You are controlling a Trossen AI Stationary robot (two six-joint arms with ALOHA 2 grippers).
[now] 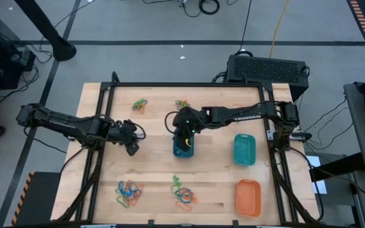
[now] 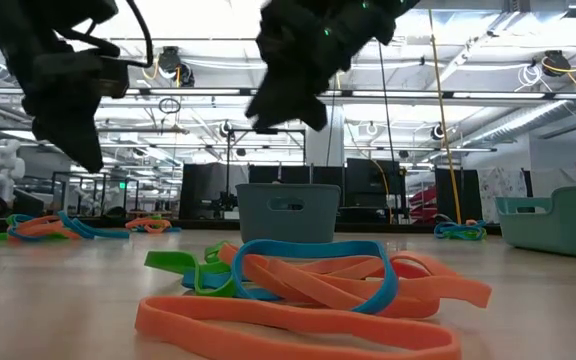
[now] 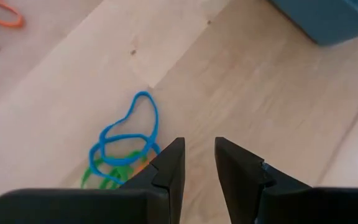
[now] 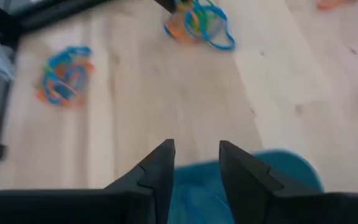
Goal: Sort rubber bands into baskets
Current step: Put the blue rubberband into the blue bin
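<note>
Landmark: blue basket [image 1: 183, 148], middle of the wooden table [image 1: 157, 171]. Right gripper [image 1: 184, 134] sits directly over it, fingers parted with a gap, nothing between them. The right wrist view shows the blue of the basket just below the fingertips [image 4: 163, 163]. Left gripper [image 1: 130, 143] hangs above the table to the left of the blue basket, fingers a little apart, empty; its wrist view shows a small tangle of blue and green rubber bands [image 3: 124, 149] on the wood below and a corner of the blue basket.

Teal basket [image 1: 244, 149] is right of the blue one, long axis running front to back of the table. Orange basket [image 1: 248, 196] is beyond the teal one toward the front edge, same lengthwise run.

Band piles: two behind the blue basket [image 1: 139, 104] [image 1: 182, 104], two in front [image 1: 128, 193] [image 1: 182, 192]. The low view alone shows close-up orange, blue and green loops [image 2: 308, 290] lying flat, with the blue basket upright behind them.
</note>
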